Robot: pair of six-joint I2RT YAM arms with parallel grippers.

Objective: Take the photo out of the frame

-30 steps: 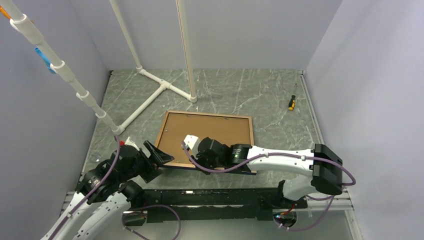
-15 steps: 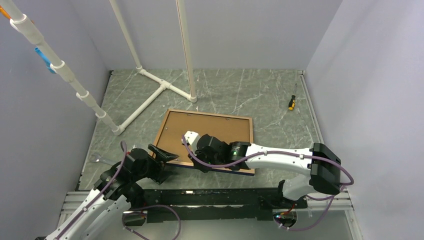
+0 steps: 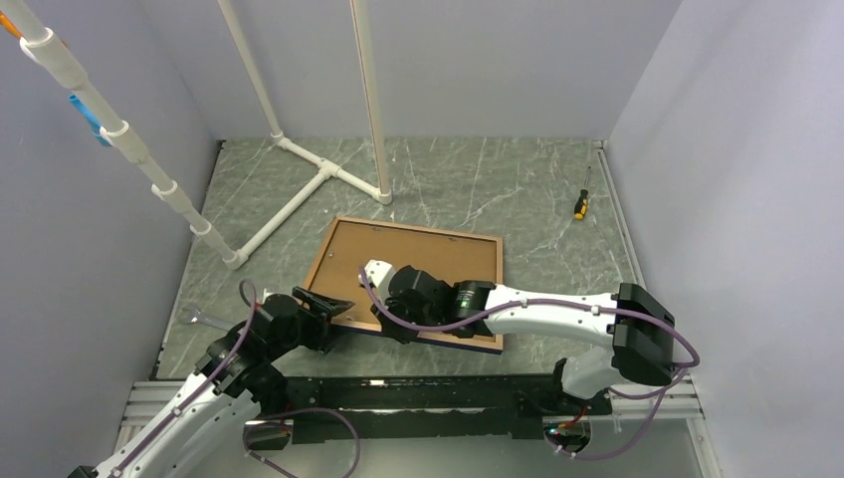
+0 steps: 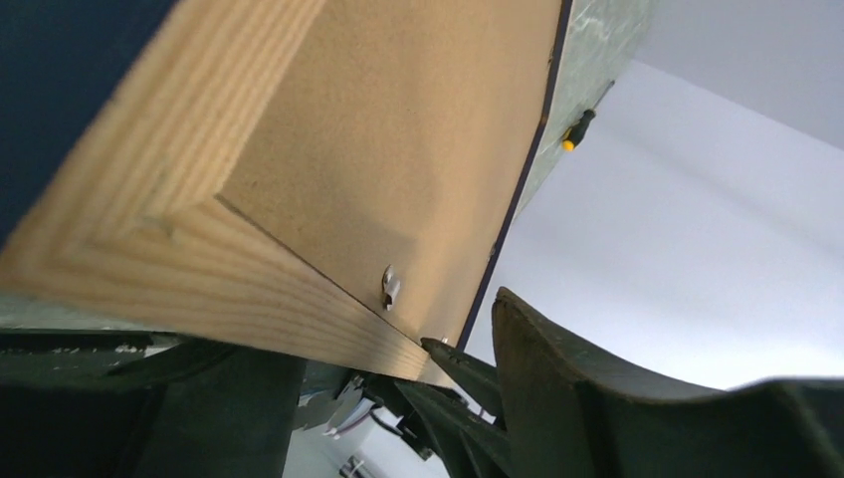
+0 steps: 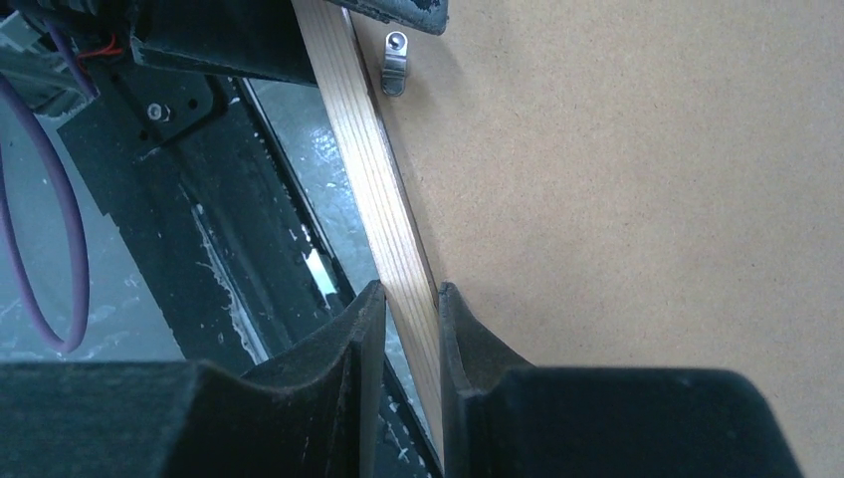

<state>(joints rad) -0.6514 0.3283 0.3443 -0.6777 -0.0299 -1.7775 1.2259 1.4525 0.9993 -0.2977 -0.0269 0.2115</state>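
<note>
At table (image 3: pixel 448 169) centre, seen from above, the frame (image 3: pixel 418 228) lies face down with its brown backing board (image 3: pixel 423 261) upward. The photo is hidden beneath that board. The right gripper (image 5: pixel 410 299) is clamped across the pale wood of the frame's 6 o'clock rail. At the 8 o'clock corner, the left gripper (image 3: pixel 326 307) has its jaws spread around the corner, not pinching. A small metal clip (image 5: pixel 394 62) by the rail lies wholly on the board, already turned clear of the rail. The narrow pinch could let the frame twist loose. A screwdriver (image 3: pixel 579 206) lies at 2 o'clock and a white pipe stand (image 3: pixel 309 189) at 11 o'clock, both well apart.
</note>
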